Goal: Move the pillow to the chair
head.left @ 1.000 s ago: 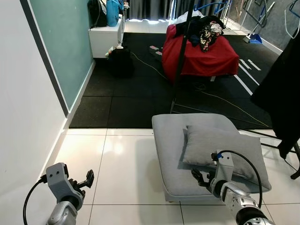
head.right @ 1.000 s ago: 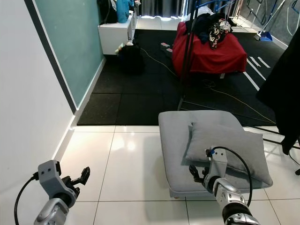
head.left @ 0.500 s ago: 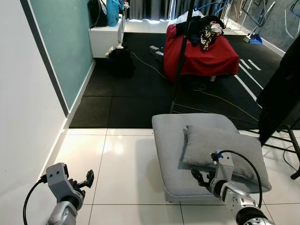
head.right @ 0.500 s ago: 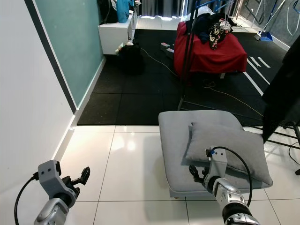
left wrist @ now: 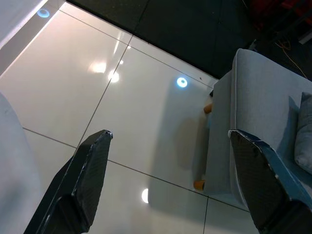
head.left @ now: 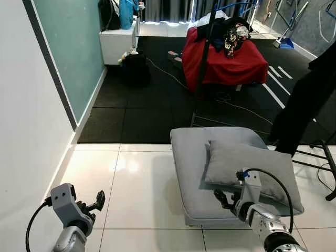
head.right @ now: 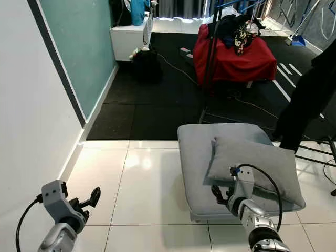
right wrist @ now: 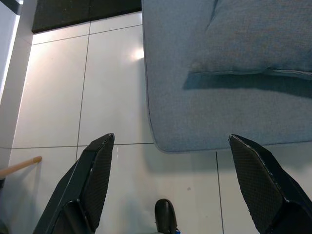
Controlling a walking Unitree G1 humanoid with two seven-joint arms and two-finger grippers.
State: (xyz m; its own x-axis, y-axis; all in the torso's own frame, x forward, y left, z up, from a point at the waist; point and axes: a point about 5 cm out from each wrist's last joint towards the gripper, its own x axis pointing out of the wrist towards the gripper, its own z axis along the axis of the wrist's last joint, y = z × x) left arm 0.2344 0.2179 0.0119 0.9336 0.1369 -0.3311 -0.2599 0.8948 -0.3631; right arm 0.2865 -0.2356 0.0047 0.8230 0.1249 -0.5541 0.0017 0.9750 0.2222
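On the near left, the left claw [head.left: 93,202] hangs low over the white floor [head.left: 136,184], wide open and holding nothing. In the middle, a bit to the right, sits a low grey cushion seat [head.left: 197,157], and the grey pillow [head.left: 247,168] lies on its right part, tilted a little. It is not clear if this seat is the chair the task means, so the pillow may still need to go somewhere else. At the near edge of the seat, just in front of the pillow, is the right claw [head.left: 224,199]. Its 2 fingers are spread wide apart and it has hold of nothing. On the far right stands a dark shape [head.left: 307,100], maybe a hanging cloth or a person, beside a thin black stand [head.left: 328,163]. A piece of furniture draped with a red cloth [head.left: 226,60] sits far back on the black mat [head.left: 142,105]. What could go wrong: the pillow is soft and floppy, so a pinch on just 1 corner may let it slip out. The robot could also bump the dark shape or the stand when it turns.
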